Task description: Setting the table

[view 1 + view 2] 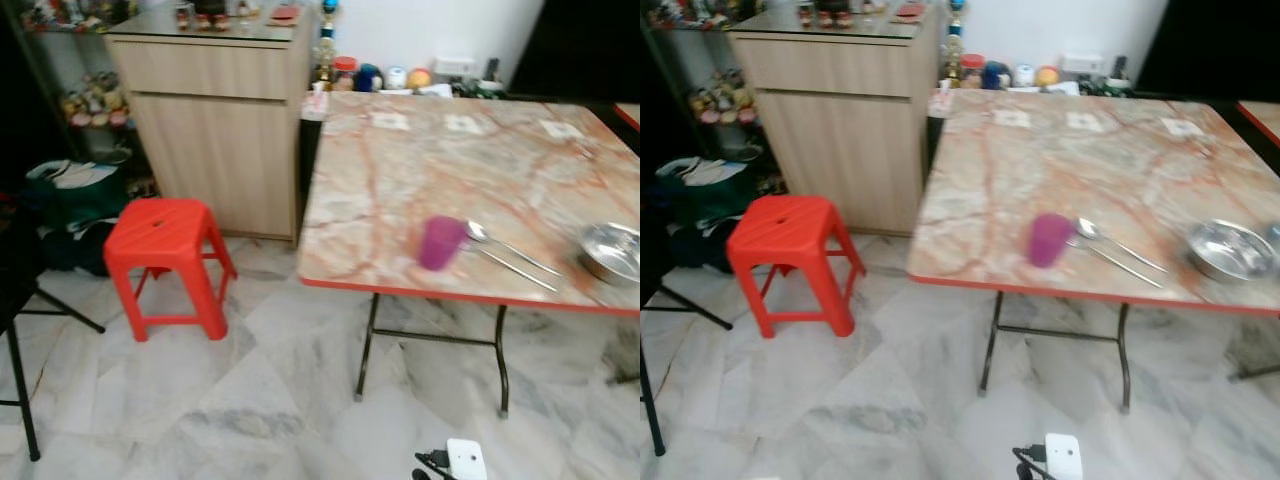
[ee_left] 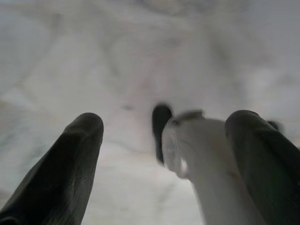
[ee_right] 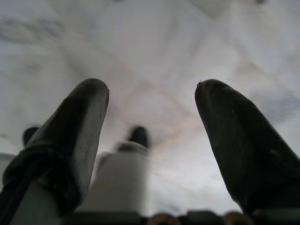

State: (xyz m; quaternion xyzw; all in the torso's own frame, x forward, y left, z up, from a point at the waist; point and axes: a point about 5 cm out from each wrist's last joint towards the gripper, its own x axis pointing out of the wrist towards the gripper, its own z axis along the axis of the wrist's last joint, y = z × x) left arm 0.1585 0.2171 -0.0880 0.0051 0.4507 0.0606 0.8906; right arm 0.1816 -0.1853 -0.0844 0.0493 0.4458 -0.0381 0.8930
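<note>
Left eye view: I see the marble-top folding table [image 1: 420,170] ahead, the wooden cabinet [image 1: 215,120] to its left and the red stool [image 1: 165,260] on the tiled floor. Near the table's front edge: steel bowl [image 1: 610,250], cut off at the frame edge, contents unreadable; purple cup [image 1: 440,243], blurred, can't see inside; spoon [image 1: 500,245] just beside the cup. Both arms hang over the floor: left gripper [image 2: 164,136] fingers spread, right gripper [image 3: 152,122] fingers spread, nothing held.
</note>
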